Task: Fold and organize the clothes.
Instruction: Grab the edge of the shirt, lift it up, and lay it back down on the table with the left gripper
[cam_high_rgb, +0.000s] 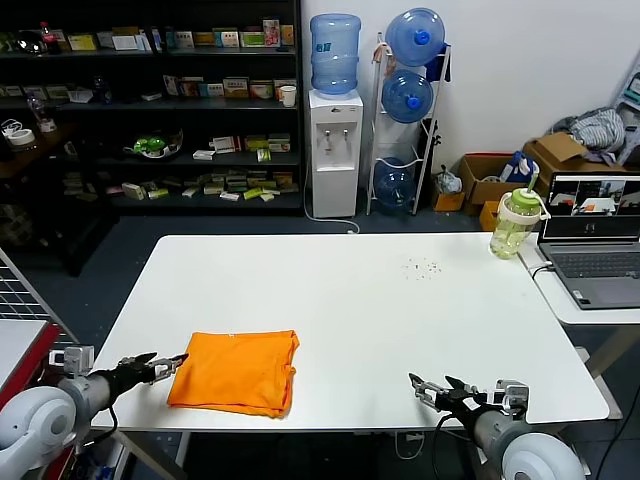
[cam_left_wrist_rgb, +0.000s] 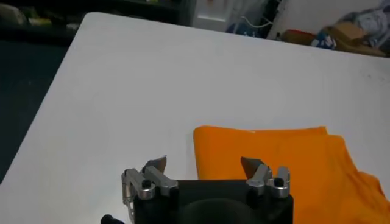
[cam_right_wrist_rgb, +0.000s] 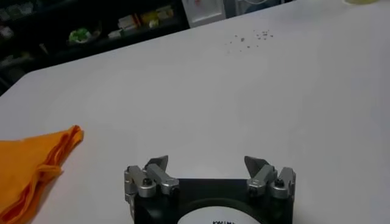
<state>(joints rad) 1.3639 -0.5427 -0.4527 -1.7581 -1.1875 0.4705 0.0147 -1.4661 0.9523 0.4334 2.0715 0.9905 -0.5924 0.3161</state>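
- The T-shirt (cam_high_rgb: 236, 372) lies folded into a compact orange rectangle on the white table (cam_high_rgb: 380, 310), near the front edge and toward the robot's left side. Plain orange faces up; no lettering shows.
- Its right-hand edge shows stacked layers, slightly uneven at the near corner.
- The left gripper (cam_high_rgb: 168, 366) sits low over the table at the shirt's left edge, just beside the cloth. Its jaws stand wide apart and hold nothing.
- In the left wrist view the left gripper (cam_left_wrist_rgb: 205, 166) spans the shirt's (cam_left_wrist_rgb: 274, 170) left edge, with bare table under one finger (cam_left_wrist_rgb: 155, 165).
- The right gripper (cam_high_rgb: 432, 388) hovers by the table's front edge, well apart from the shirt, on the robot's right. Its jaws are also spread wide and empty.
- The right wrist view shows the right gripper (cam_right_wrist_rgb: 207, 164) over bare table, with the shirt's (cam_right_wrist_rgb: 30, 167) layered edge off to one side.
- A small scatter of specks (cam_high_rgb: 424, 267) marks the table's far right part.
- A green bottle (cam_high_rgb: 515, 222) stands at the far right corner, next to a laptop (cam_high_rgb: 593, 240) on a side table.
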